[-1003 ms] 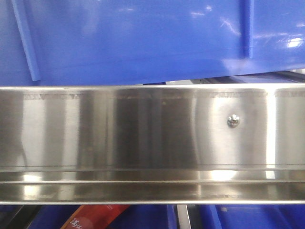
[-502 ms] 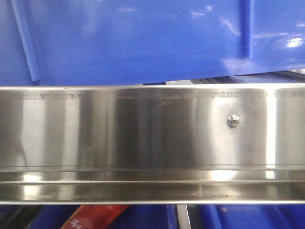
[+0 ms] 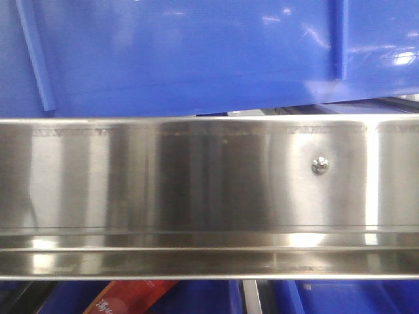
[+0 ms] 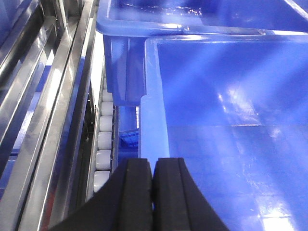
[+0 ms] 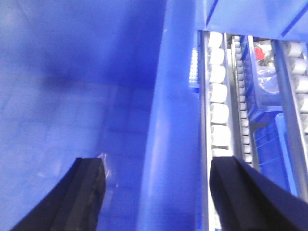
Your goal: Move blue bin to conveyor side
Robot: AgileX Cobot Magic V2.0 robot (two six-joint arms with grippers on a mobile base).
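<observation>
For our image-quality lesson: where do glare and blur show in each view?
Front view: sharp focus, with bright vertical glare bands on the rail. Left wrist view: white glare streaks wash out the inside of the bin. Right wrist view: everything is slightly blurred, and the bin's inside is bright and somewhat washed out.

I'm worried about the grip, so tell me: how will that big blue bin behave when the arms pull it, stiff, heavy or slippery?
The blue bin will probably stay stiff, since its rim lip looks thick. Its walls are glossy, so a pinch may slip. What shows of its inside looks bare, so it is likely light for its size.
</observation>
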